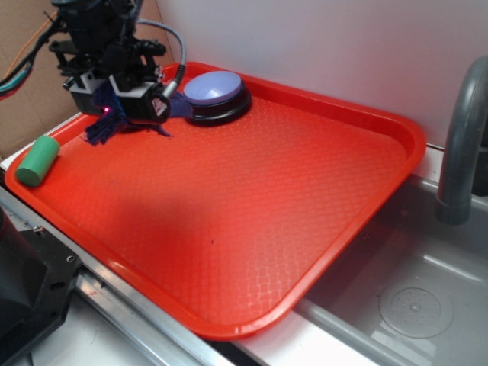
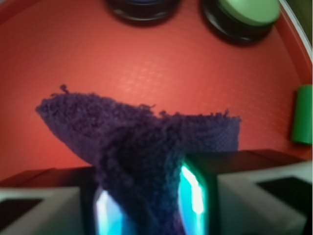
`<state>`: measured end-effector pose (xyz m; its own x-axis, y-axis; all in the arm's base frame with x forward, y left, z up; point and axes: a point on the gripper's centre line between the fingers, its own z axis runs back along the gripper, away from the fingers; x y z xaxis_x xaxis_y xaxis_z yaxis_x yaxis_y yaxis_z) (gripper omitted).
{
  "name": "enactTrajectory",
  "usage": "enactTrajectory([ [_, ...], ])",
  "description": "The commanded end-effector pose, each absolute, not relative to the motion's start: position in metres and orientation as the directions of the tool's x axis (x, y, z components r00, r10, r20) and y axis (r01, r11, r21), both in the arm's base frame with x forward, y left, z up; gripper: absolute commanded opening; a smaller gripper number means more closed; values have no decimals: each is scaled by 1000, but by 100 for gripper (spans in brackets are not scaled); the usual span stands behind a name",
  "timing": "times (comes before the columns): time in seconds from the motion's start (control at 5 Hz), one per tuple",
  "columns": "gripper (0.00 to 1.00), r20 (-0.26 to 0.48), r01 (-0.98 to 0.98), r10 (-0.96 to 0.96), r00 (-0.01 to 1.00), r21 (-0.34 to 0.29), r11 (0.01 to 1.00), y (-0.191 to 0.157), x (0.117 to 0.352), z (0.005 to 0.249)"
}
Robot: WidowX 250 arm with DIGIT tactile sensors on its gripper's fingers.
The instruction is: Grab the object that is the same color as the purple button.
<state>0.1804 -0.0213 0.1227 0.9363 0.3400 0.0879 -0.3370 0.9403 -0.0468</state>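
The dark purple knitted rag [image 2: 142, 142] is pinched between my gripper's [image 2: 146, 205] two fingers and fans out in front of them. In the exterior view the gripper [image 1: 107, 114] hangs at the tray's far left corner, shut on the rag [image 1: 103, 126], whose loose end hangs clear of the tray. The purple button [image 1: 216, 90] with its black base stands just right of the gripper at the tray's back edge. In the wrist view its black base [image 2: 143, 7] shows at the top edge.
The red tray [image 1: 252, 229] fills the scene. A green cylinder [image 1: 38, 160] lies at its left edge, and shows in the wrist view [image 2: 303, 115]. A light green button [image 2: 242, 14] sits beside the purple one. A grey sink [image 1: 412, 297] and faucet pipe [image 1: 461, 145] are at right.
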Motion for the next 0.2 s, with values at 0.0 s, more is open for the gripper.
enactTrajectory([
  [0.0,0,90,-177,180,980,-38,983,-48,178,148],
])
